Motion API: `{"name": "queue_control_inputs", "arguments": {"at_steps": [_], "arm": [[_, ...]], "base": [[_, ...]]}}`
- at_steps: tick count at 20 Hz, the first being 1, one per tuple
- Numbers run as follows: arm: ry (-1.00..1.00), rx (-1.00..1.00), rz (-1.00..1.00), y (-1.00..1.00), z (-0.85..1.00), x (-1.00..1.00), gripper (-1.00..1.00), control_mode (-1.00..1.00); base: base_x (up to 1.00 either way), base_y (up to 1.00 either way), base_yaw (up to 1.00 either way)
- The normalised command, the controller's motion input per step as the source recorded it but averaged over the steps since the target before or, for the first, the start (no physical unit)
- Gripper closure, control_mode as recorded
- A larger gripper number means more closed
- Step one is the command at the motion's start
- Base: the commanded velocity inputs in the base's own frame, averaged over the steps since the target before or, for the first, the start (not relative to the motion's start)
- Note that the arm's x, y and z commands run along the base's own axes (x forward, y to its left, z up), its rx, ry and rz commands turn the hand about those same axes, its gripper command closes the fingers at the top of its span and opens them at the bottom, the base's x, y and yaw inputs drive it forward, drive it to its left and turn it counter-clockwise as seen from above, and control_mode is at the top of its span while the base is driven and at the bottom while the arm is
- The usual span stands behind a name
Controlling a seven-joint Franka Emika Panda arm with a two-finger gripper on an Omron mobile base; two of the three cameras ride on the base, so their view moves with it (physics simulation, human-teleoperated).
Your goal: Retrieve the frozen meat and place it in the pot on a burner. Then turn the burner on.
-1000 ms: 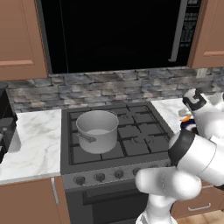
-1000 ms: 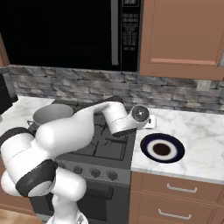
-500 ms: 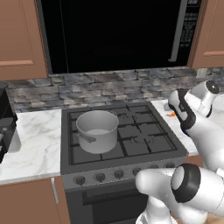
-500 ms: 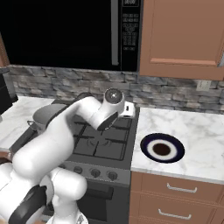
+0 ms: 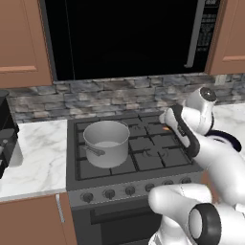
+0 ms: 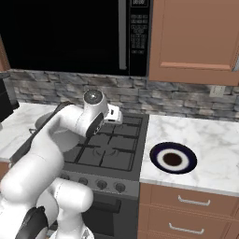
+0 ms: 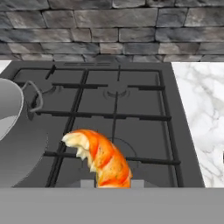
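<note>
The frozen meat [image 7: 104, 158], an orange, curled shrimp-like piece, hangs in my gripper [image 7: 112, 183], which is shut on it low over the stove's grates [image 7: 118, 116]. In the hand view the silver-grey pot [image 7: 15, 135] stands at the left with its handle toward the middle, apart from the meat. From the left base view the pot [image 5: 106, 142] sits on the front left burner. My gripper [image 5: 166, 124] hovers to its right over the back right burner, a bit of orange meat [image 5: 166, 128] showing at its tip.
A dark blue plate [image 6: 172, 158] with a brown centre lies on the marble counter right of the stove. Knobs [image 5: 109, 193] line the stove's front. A black microwave [image 5: 124, 38] hangs above the stove. A dark appliance [image 5: 5, 139] stands on the left counter.
My arm has swung left from the right counter to over the stove, carrying the meat. The pot has not moved.
</note>
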Motion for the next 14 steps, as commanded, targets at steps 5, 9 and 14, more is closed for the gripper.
{"name": "queue_control_inputs", "arguments": {"at_steps": [5, 9, 14], "arm": [[0.01, -0.04, -0.07, 0.66, 0.05, -0.03, 1.0, -1.0], [0.02, -0.06, -0.05, 0.62, 0.34, -0.03, 1.0, -1.0], [0.0, -0.03, -0.03, 0.55, 0.17, -0.15, 1.0, -1.0]], "base": [[0.0, 0.0, 0.0], [0.0, 0.0, 0.0], [0.0, 0.0, 0.0]]}}
